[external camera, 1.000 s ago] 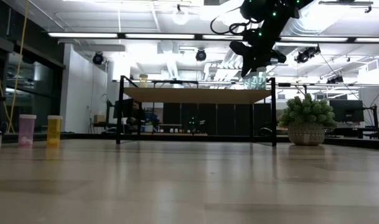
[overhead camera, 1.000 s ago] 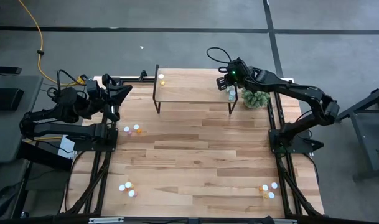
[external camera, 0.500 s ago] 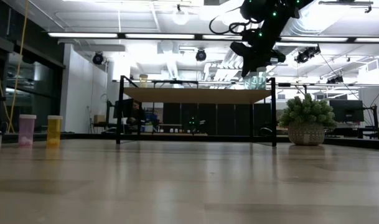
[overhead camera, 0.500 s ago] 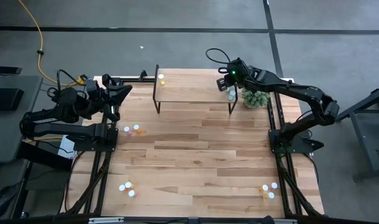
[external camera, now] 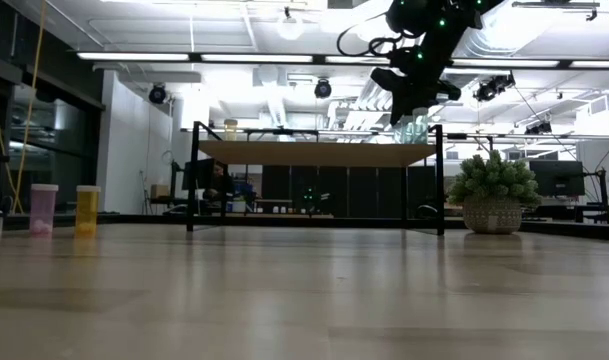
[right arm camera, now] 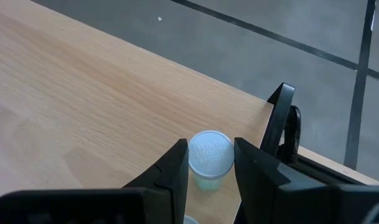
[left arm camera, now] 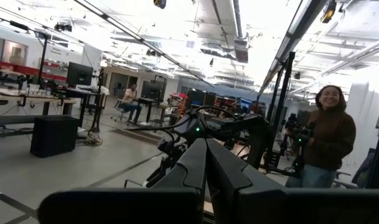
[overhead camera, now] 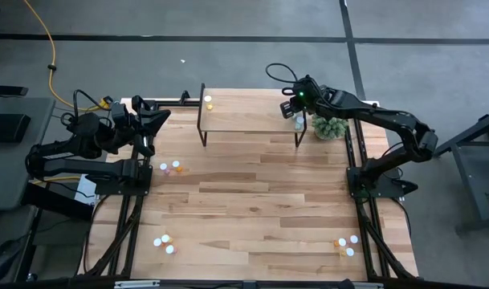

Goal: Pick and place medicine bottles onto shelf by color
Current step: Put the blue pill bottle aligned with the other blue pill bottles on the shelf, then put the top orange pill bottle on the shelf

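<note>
The shelf (overhead camera: 248, 114) stands at the table's far middle. My right gripper (right arm camera: 211, 149) hangs over its right end, shut on a pale teal medicine bottle (right arm camera: 209, 163) with a white cap, also in the low view (external camera: 414, 128). A yellow bottle (overhead camera: 208, 101) stands on the shelf's far left corner. More bottles stand on the table in groups: left (overhead camera: 172, 168), near left (overhead camera: 164, 241) and near right (overhead camera: 346, 245). My left gripper (left arm camera: 206, 163) is shut on nothing, raised by the table's left edge. My right gripper pinches the teal bottle's upper part, at its cap (right arm camera: 195, 163), between the two fingers on opposite sides. The fingers (right arm camera: 177, 163) slant down from the table's right side. The bottle stands upright, cap up, at the shelf's top; whether its base rests there I cannot tell.
A fuzzy green plant in a pot (overhead camera: 330, 125) stands right of the shelf, close under my right arm. The shelf's black right leg (right arm camera: 281, 124) is just right of the held bottle. A person (left arm camera: 326, 143) stands in the room behind the table.
</note>
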Action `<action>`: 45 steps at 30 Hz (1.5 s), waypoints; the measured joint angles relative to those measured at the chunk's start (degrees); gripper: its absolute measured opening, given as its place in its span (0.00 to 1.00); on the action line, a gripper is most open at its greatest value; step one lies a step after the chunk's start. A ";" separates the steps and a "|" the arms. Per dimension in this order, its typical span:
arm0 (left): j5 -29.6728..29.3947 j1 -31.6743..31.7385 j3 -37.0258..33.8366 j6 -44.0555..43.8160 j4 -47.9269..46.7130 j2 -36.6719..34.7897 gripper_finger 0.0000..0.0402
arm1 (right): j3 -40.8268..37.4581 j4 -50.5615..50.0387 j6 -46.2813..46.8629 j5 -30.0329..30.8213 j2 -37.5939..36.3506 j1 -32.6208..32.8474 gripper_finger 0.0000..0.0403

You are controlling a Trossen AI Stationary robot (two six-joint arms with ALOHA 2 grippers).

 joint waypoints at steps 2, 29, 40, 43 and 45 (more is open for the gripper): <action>0.02 -0.02 0.00 -0.04 0.00 -0.01 0.00 | 0.01 -0.21 0.25 -0.02 0.00 -0.01 0.25; 0.02 -0.02 0.00 0.00 0.00 0.01 0.00 | 0.02 -2.39 3.05 -0.55 -0.17 0.01 0.51; 0.02 0.00 0.00 -0.05 0.00 0.01 0.00 | 5.83 -2.57 0.33 -3.11 -0.50 0.01 0.51; 0.02 0.00 0.00 -0.04 0.00 0.01 0.00 | 7.37 -3.11 0.17 -5.94 -0.50 -0.01 0.51; 0.02 -0.01 0.00 -0.10 0.00 0.01 0.00 | 8.37 -3.06 -0.48 -9.02 -0.52 0.10 0.51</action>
